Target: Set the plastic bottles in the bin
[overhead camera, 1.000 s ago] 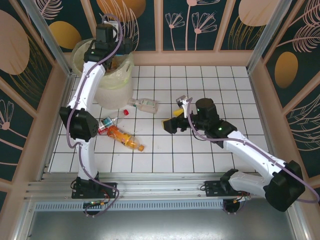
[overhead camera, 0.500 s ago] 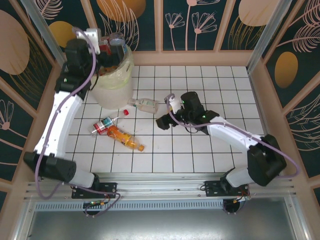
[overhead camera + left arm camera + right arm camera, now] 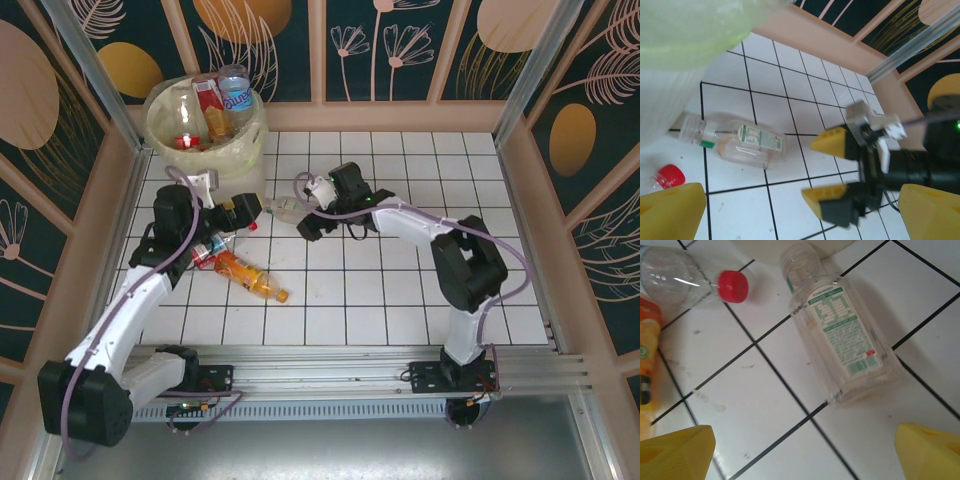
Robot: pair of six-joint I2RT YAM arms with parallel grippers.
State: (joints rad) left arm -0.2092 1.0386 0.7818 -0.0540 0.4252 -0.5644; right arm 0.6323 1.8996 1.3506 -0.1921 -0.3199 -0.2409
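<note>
Hovered by one clear bottle [image 3: 845, 335] with left gripper [image 3: 240, 210] and right gripper [image 3: 822, 169] (both released, empty). Risked a clash there, or knocking it away.

Probably a lab test cell: white tiled table [image 3: 400, 300], aluminium frame posts [image 3: 530, 70], leaf-patterned wall panels [image 3: 390, 50] at twelve o'clock.

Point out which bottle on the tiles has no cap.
The clear square bottle with the green-printed label. The round clear bottle has a red cap; the third is orange.
</note>
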